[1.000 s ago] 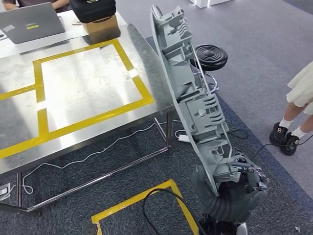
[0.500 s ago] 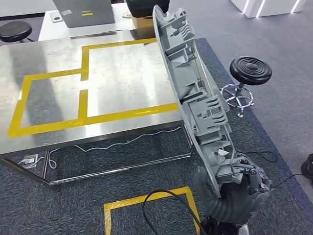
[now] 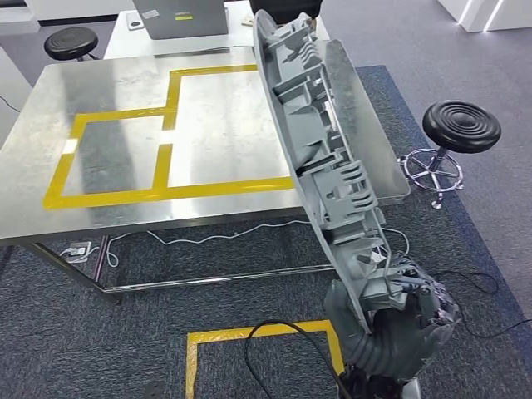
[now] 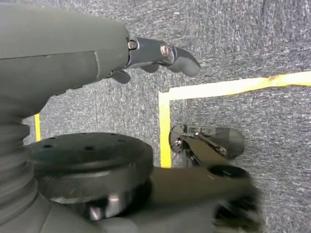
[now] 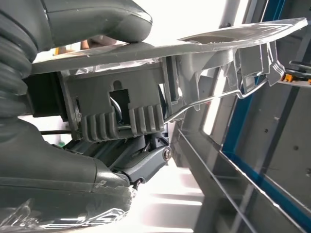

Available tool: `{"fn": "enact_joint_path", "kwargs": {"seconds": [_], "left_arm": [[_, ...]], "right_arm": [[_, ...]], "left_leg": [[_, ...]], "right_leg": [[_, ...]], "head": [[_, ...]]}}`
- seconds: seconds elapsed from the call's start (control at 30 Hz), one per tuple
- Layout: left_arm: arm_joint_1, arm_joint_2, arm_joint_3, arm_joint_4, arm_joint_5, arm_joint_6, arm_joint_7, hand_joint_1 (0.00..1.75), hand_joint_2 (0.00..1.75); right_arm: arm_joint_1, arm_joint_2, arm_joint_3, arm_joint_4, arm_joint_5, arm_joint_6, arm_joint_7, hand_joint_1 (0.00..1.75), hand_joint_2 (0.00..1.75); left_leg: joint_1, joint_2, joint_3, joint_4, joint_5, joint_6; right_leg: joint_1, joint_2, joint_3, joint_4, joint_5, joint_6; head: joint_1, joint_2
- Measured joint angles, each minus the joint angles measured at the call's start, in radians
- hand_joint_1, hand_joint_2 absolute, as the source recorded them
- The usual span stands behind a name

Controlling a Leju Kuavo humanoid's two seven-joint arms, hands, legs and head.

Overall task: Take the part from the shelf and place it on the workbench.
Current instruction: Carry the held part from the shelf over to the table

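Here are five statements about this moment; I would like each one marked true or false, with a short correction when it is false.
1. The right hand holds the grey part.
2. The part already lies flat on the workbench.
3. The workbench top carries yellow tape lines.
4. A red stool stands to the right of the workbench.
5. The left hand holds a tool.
1. True. The right hand grips the lower end of the grey part.
2. False. The part stands tilted in the air, in front of the workbench.
3. True. The yellow tape lines form rectangles on the metal top.
4. False. The stool is black.
5. False. The left hand holds nothing, above the carpet.
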Motion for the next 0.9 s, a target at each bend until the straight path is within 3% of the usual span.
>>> {"fn": "enact_joint_path", "kwargs": {"seconds": [0.07,0.2,0.27,0.33,0.37,0.4,0.43,0.5,0.57,0.67,0.73,0.83,0.9], "left_arm": [[-0.002,0.0,0.005,0.0,0.0,0.0,0.0,0.0,1.75],[0.0,-0.001,0.011,0.0,0.0,0.001,0.0,0.0,1.75],[0.0,-0.001,0.012,0.0,0.002,0.0,-0.001,0.0,1.75],[-0.001,-0.001,0.015,0.0,0.015,-0.003,-0.013,0.0,1.75],[-0.001,-0.001,0.019,0.0,0.027,-0.008,-0.026,0.0,1.75],[-0.001,-0.001,0.026,0.0,0.041,-0.016,-0.041,0.0,1.75],[-0.001,-0.002,0.034,0.0,0.055,-0.029,-0.056,0.0,1.75],[-0.002,-0.003,0.05,0.0,0.079,-0.066,-0.087,0.0,1.75],[-0.002,-0.003,0.064,0.0,0.095,-0.115,-0.124,0.0,1.75],[-0.002,-0.002,0.075,0.0,0.1,-0.176,-0.191,0.0,1.75],[-0.002,-0.001,0.08,0.0,0.093,-0.194,-0.218,0.0,1.75],[-0.002,0.0,0.081,0.0,0.08,-0.208,-0.23,0.0,1.75],[-0.001,0.002,0.082,0.0,0.075,-0.225,-0.23,0.0,1.75]], "right_arm": [[0.002,0.012,-0.018,-0.003,0.032,0.0,0.0,1.75,1.75],[0.008,0.033,-0.055,-0.004,0.081,0.0,0.0,1.75,1.75],[0.011,0.039,-0.067,-0.003,0.098,0.0,0.002,1.75,1.75],[0.014,0.044,-0.079,0.006,0.124,0.0,0.013,1.75,1.75],[0.017,0.048,-0.086,0.014,0.124,0.0,0.019,1.75,1.75],[0.019,0.051,-0.094,0.022,0.114,0.0,0.021,1.75,1.75],[0.022,0.055,-0.101,0.029,0.095,0.0,0.02,1.75,1.75],[0.026,0.064,-0.116,0.037,0.069,0.0,0.012,1.75,1.75],[0.029,0.072,-0.127,0.036,0.063,0.0,0.004,1.75,1.75],[0.034,0.079,-0.141,0.03,0.074,0.0,0.001,1.75,1.75],[0.036,0.082,-0.148,0.025,0.104,0.0,0.0,1.75,1.75],[0.037,0.084,-0.153,0.02,0.191,0.0,0.0,1.75,1.75],[0.037,0.084,-0.156,0.018,0.232,0.0,-0.001,1.75,1.75]], "left_leg": [[-0.002,0.005,0.046,-0.084,0.015,0.007],[-0.001,0.002,0.054,-0.108,0.014,0.025],[0.003,0.0,0.057,-0.113,0.017,0.034],[0.003,-0.001,0.057,-0.113,0.016,0.038],[0.003,-0.001,0.057,-0.112,0.016,0.039],[0.003,-0.003,0.057,-0.112,0.016,0.039],[0.003,-0.005,0.058,-0.112,0.016,0.038],[0.002,-0.01,0.059,-0.11,0.015,0.034],[-0.002,-0.013,0.057,-0.106,0.015,0.025],[0.0,-0.012,0.055,-0.108,0.019,0.009],[0.001,-0.009,0.04,-0.077,-0.006,-0.003],[0.003,-0.005,-0.042,0.097,-0.095,-0.014],[0.003,-0.005,-0.076,0.166,-0.107,-0.016]], "right_leg": [[0.005,-0.001,-0.003,0.002,-0.001,0.008],[0.004,-0.001,-0.01,0.012,-0.011,0.03],[0.003,0.007,-0.047,0.091,-0.058,0.039],[0.003,0.011,-0.109,0.219,-0.112,0.044],[0.002,0.011,-0.131,0.262,-0.122,0.046],[0.001,0.011,-0.138,0.271,-0.113,0.048],[0.0,0.011,-0.125,0.239,-0.087,0.048],[-0.003,0.014,-0.061,0.107,-0.023,0.047],[-0.004,0.02,-0.015,0.013,0.007,0.039],[-0.001,0.023,-0.011,-0.001,0.012,0.02],[-0.003,0.022,-0.011,-0.004,0.016,0.007],[-0.004,0.018,-0.012,-0.005,0.017,-0.004],[-0.004,0.015,-0.012,-0.005,0.017,-0.005]], "head": [[0.001,0.0],[0.004,0.0],[0.01,0.0],[0.014,0.0],[0.014,0.0],[0.014,0.0],[0.014,0.0],[0.015,0.0],[0.013,0.0],[0.013,0.0],[0.008,0.0],[0.003,0.0],[0.002,0.0]]}}
